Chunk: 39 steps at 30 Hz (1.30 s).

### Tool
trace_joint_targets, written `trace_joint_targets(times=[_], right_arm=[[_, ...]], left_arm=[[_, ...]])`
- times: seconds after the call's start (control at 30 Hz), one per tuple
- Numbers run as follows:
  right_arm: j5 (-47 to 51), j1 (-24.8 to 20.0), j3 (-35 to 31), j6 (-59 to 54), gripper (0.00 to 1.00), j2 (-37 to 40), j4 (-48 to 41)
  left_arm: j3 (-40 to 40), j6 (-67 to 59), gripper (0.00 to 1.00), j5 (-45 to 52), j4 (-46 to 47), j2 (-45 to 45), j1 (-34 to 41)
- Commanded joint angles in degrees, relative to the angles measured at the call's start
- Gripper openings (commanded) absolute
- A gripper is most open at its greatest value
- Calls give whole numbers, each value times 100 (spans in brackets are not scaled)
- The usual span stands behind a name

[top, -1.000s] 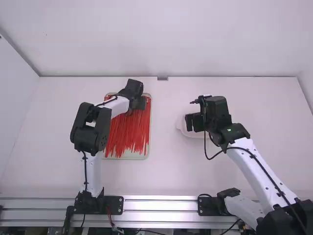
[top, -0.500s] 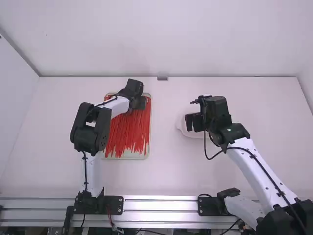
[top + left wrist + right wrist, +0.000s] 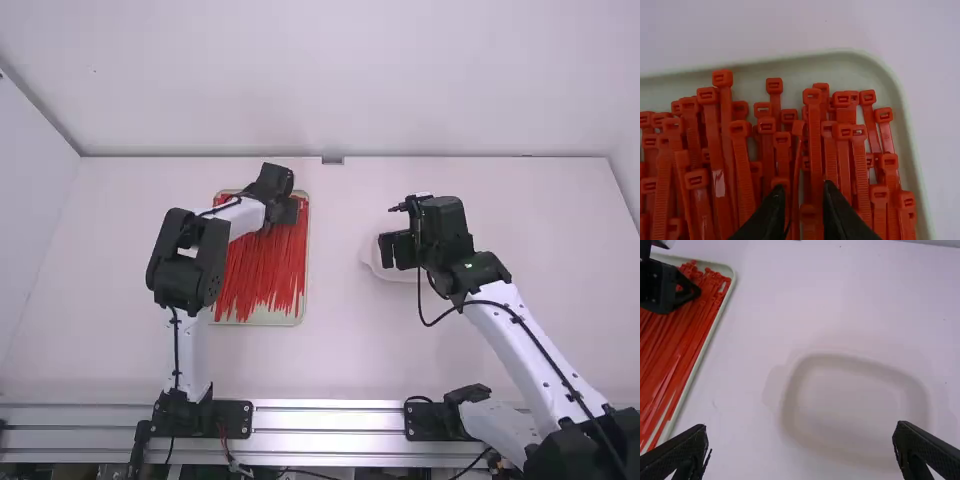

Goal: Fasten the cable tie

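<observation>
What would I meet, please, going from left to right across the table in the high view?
Tray holding red cable ties → small grey tab at the table's far edge → white dish.

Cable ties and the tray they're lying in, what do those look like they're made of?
The cable ties look like moulded plastic, probably nylon: uniform red, slightly glossy, with ribbed straps and square slotted heads. The tray seems to be smooth matte plastic, pale green, with a rounded raised rim, though coated metal cannot be excluded from its look.
</observation>
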<state>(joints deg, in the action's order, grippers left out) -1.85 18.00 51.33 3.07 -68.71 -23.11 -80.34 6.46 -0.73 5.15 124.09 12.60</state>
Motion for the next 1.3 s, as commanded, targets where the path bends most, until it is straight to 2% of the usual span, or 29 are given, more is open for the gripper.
trace_joint_targets(times=[0.0,0.23,0.6,0.77,0.97,1.1,1.27], right_arm=[[13,7,-31,-9,98,90,-7],[15,7,-33,-9,98,90,-9],[13,4,-31,-9,98,90,-2],[15,7,-31,-11,98,90,15],[13,4,-31,-11,98,90,22],[13,4,-31,-9,99,90,20],[13,4,-31,-9,98,90,17]], left_arm=[[26,-24,21,-20,35,162,55],[26,17,18,-15,44,240,52],[26,168,5,-42,-39,238,52],[26,227,2,-127,-122,219,50],[4,361,2,-330,-94,114,50],[-76,361,13,-323,50,72,52],[-374,363,17,-323,719,72,52]])
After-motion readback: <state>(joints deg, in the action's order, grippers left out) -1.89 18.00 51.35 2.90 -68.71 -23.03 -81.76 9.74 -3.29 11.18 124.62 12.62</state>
